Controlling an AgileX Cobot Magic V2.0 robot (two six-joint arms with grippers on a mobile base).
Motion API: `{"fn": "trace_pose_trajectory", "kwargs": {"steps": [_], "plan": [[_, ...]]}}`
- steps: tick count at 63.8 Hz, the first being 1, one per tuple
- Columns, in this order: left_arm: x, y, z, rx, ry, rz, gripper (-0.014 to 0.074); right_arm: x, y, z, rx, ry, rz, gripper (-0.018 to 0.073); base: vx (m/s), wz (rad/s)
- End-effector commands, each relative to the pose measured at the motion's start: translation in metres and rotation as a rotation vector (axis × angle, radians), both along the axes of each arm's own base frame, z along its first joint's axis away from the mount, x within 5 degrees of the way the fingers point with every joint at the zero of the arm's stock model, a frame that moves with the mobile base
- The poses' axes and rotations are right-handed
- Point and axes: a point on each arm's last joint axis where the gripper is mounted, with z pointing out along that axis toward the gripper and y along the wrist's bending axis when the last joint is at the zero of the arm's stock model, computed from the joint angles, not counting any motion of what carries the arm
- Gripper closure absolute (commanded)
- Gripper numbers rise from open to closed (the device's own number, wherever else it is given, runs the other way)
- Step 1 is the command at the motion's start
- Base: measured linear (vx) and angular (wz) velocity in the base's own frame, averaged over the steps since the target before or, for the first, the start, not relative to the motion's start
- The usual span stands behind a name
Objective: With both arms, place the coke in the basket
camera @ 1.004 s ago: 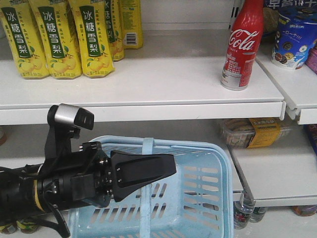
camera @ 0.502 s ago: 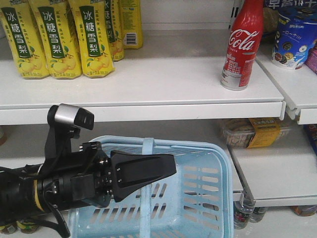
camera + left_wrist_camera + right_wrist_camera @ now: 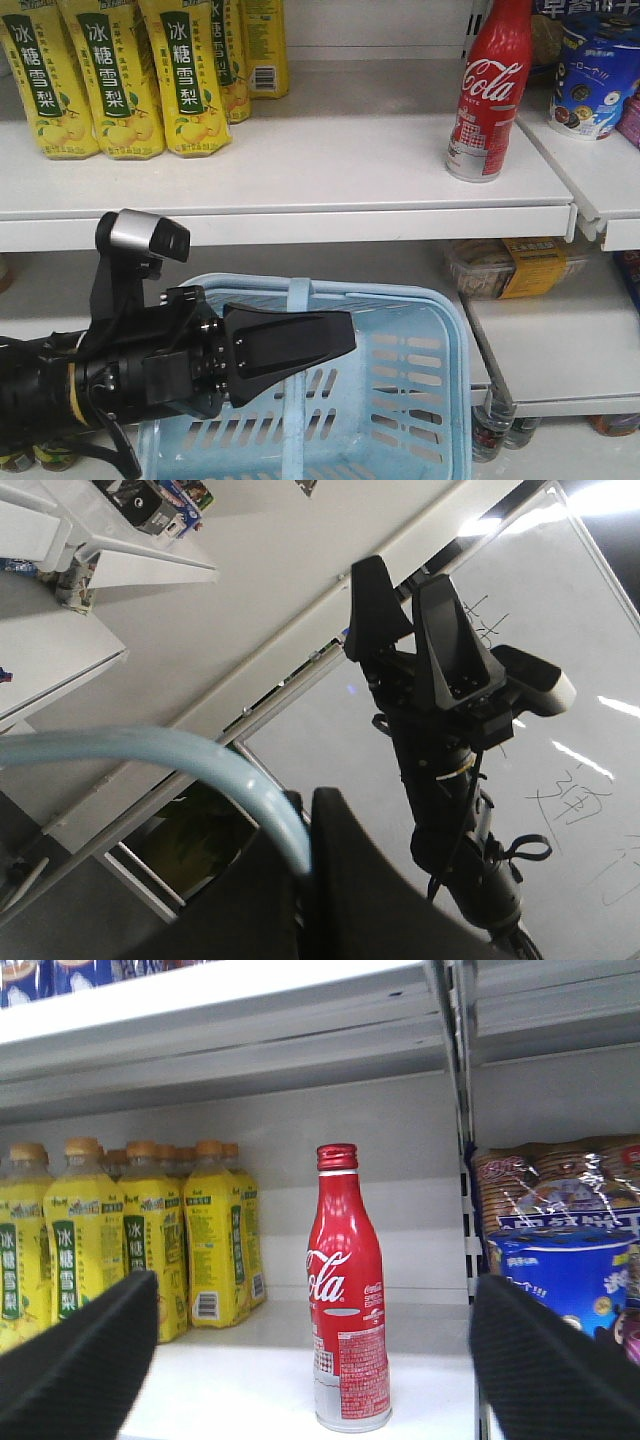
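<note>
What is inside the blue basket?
Nothing shows in the visible part of the basket, only bare slotted walls. A black gripper covers its left part in the front view, so that is hidden.

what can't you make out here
Light blue slotted plastic basket: front view, base cut off by the bottom edge, part hidden behind the black arm.
Slim red Coca-Cola bottle: right wrist view, small print too tiny.
Dark bottles below the lowest shelf: front view, tops hidden by it.

shop | white shelves [image 3: 300, 165] | rows of yellow drink bottles [image 3: 110, 80] | snack packs [image 3: 515, 265]
</note>
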Motion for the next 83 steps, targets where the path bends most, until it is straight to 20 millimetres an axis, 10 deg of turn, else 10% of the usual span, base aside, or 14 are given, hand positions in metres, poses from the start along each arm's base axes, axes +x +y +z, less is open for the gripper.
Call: {"fn": "trace_pose_trajectory", "kwargs": {"steps": [1, 64, 83], "plan": [[-0.014, 0.005, 0.034, -0.239, -0.096, -0.114, 0.0603, 0.012, 0.007, 0.025, -0.057, -0.059, 0.031, -0.012, 0.0, 0.0], [-0.014, 0.005, 0.034, -0.239, -0.096, -0.114, 0.0603, 0.201, 0.042, 0.086, -0.26, 0.079, 0.049, -0.0024, 0.0, 0.0], [-0.014, 0.005, 0.034, -0.239, -0.096, -0.114, 0.0603, 0.212, 0.041, 0.088, -0.216, 0.109, 0.03, 0.0296, 0.0, 0.0]]}}
